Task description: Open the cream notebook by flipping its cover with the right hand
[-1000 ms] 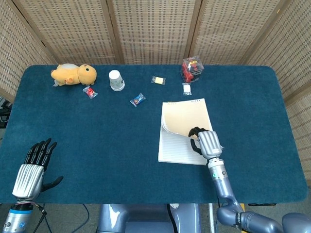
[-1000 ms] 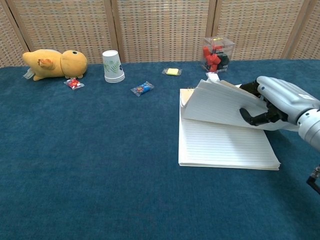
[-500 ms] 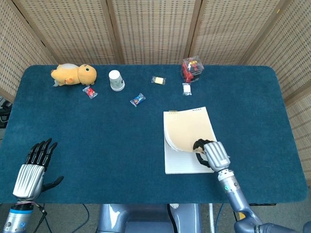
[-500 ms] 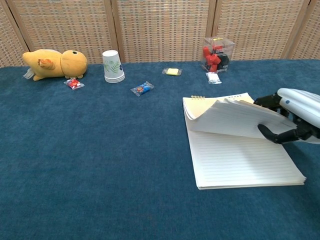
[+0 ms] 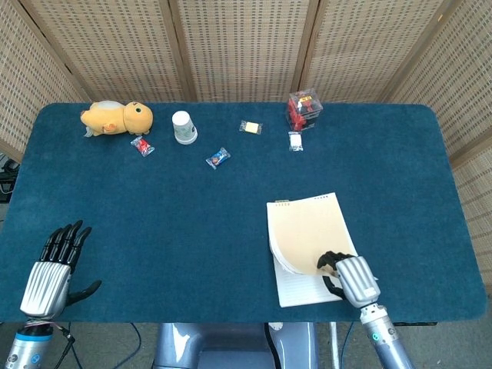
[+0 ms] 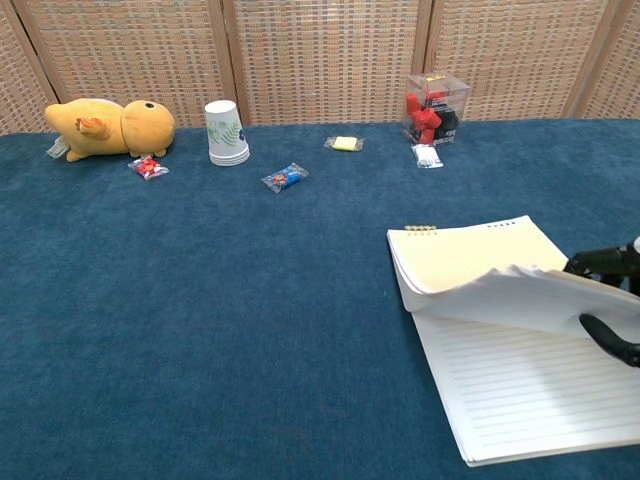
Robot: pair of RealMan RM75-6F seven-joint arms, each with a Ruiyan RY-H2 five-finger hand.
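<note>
The cream notebook (image 5: 307, 238) lies near the table's front edge on the right; in the chest view the cream notebook (image 6: 500, 330) has its cover and several pages lifted off the lined sheets below. My right hand (image 5: 350, 278) pinches the lifted corner between thumb and fingers; only its dark fingertips (image 6: 605, 262) show at the chest view's right edge. My left hand (image 5: 52, 265) rests open at the front left, fingers spread, holding nothing.
At the back stand a yellow plush toy (image 5: 117, 118), a white paper cup (image 5: 183, 127), a clear box of red pieces (image 5: 304, 109) and small wrapped sweets (image 5: 218, 158). The blue cloth (image 5: 154, 231) stretches between the two hands.
My right hand has drawn back toward the front edge, dragging the whole notebook with it. The lifted cover and pages now lie lower and flatter. The left hand has not moved.
</note>
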